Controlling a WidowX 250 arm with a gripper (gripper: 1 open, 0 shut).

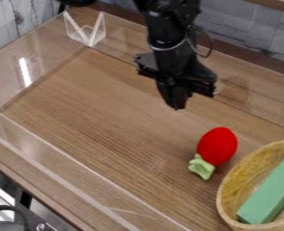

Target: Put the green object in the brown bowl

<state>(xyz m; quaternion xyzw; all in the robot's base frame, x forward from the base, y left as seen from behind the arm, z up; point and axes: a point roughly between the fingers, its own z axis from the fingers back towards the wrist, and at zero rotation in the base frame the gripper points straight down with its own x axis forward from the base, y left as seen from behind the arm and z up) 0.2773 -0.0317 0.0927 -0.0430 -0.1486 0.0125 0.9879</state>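
Your gripper [174, 97] hangs above the wooden table [96, 113], in the upper middle of the frame, and it touches neither the block nor the bowl. Its fingers stand close together. Below it and to the right you have a red rounded object [217, 144], with a small lumpy green piece [201, 168] just beside its lower left side. Farther out, in the lower right corner, you see the yellowish-tan bowl [232, 191], cut by the frame edge. The mint-green block [268, 191] lies inside this bowl, in a slanted position. In the upper left of the frame stands a clear, wire-like object [87, 30].
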